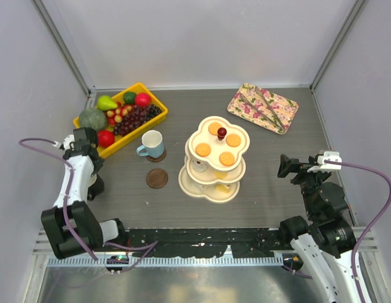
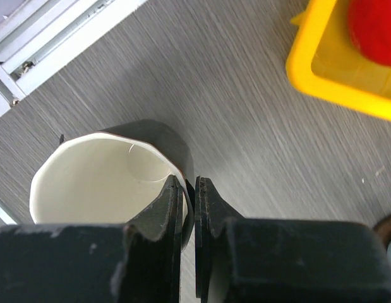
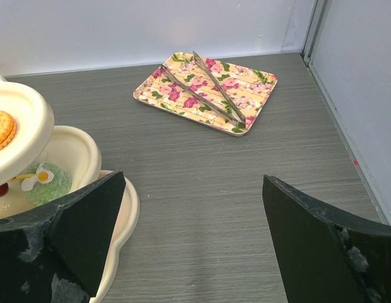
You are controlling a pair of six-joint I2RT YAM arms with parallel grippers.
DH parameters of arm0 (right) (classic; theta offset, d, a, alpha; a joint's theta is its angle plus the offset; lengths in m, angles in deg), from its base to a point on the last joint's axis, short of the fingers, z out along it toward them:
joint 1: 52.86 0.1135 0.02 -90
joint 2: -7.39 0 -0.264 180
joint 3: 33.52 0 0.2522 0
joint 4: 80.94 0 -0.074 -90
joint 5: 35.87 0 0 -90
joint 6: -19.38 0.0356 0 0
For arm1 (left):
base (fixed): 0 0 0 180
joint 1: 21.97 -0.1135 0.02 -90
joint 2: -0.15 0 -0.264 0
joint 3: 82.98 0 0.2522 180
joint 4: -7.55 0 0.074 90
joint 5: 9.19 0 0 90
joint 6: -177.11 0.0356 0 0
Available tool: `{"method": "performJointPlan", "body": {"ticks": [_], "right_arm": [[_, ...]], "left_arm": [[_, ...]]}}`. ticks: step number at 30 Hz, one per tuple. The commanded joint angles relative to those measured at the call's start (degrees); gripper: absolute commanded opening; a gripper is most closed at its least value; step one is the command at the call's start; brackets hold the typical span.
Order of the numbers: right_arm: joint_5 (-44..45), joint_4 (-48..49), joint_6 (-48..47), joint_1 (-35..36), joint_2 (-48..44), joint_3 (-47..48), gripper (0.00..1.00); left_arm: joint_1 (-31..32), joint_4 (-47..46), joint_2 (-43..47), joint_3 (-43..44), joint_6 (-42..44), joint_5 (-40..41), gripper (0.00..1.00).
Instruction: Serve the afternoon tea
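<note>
Grey desk (image 1: 277, 158) carried the filled stand (image 1: 192, 142) and blue mug (image 1: 152, 144). Left fingers (image 2: 170, 208) clamped the rim of the dark mug (image 2: 163, 136), right fingers (image 3: 88, 214) stood apart. Serving seemed barely begun.

Light: bright, even, soft shadows | left wrist: yellow bin (image 2: 321, 82) blurred (perhaps motion) | top: sharp

a yellow bin (image 1: 127, 143) sits at the far left of the grey wood-grain table (image 1: 277, 151), packed with a green pear (image 1: 107, 102), a red apple (image 1: 143, 100), dark grapes (image 1: 141, 116) and other fruit. at the far right lies a floral rectangular tray (image 1: 282, 106) with metal tongs (image 1: 257, 103) resting on it, arms spread. a round brown coaster (image 1: 156, 178) lies flat on the table, left of centre.
</note>
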Motion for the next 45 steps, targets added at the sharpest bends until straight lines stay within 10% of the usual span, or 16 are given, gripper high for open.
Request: {"method": "performJointPlan", "body": {"ticks": [1,26,45], "right_arm": [[0.94,3.18,0.45,0.28,-0.86,-0.04,0.97],[3.05,3.62,-0.16,0.19,-4.90,-0.92,0.97],[3.23,3.62,-0.42,0.28,-5.52,-1.18,0.97]], "left_arm": [[2.60,-1.29,8.29,-1.55,5.75,-2.53,0.00],[43.20,1.71,14.55,3.01,14.20,-10.61,0.00],[51.65,-5.41,-0.04,7.58,8.66,-4.72,0.00]]}}
